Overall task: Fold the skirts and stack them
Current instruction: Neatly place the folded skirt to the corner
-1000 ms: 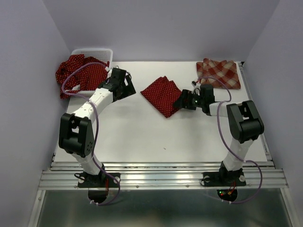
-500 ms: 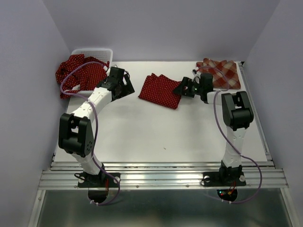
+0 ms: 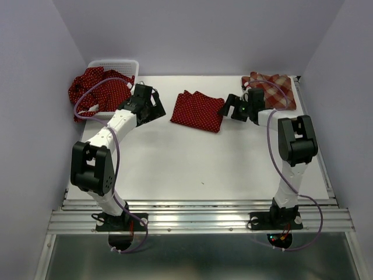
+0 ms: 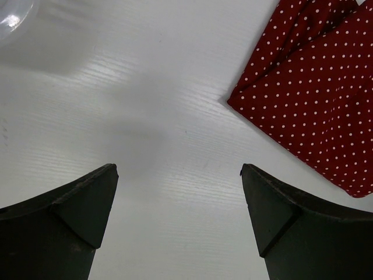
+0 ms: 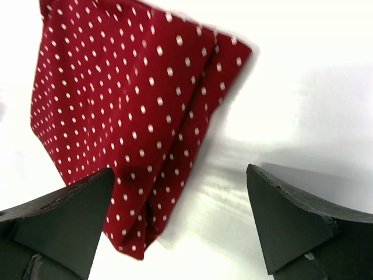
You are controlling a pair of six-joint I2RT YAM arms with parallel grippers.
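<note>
White table (image 3: 175,157) is seen from above, with a folded dotted skirt (image 3: 198,111) laid flat between the left gripper (image 3: 154,107) and the right gripper (image 3: 227,109). Both are spread wide, and nothing is held. Only from above are the plaid skirt (image 3: 274,90), far right, and the pile of dotted skirts (image 3: 99,90) by the white basket (image 3: 113,63) seen. Folded layers are shown close up by the right wrist view.

Overhead, wrist close-ups; common dotted skirt (image 3: 197,111)
</note>
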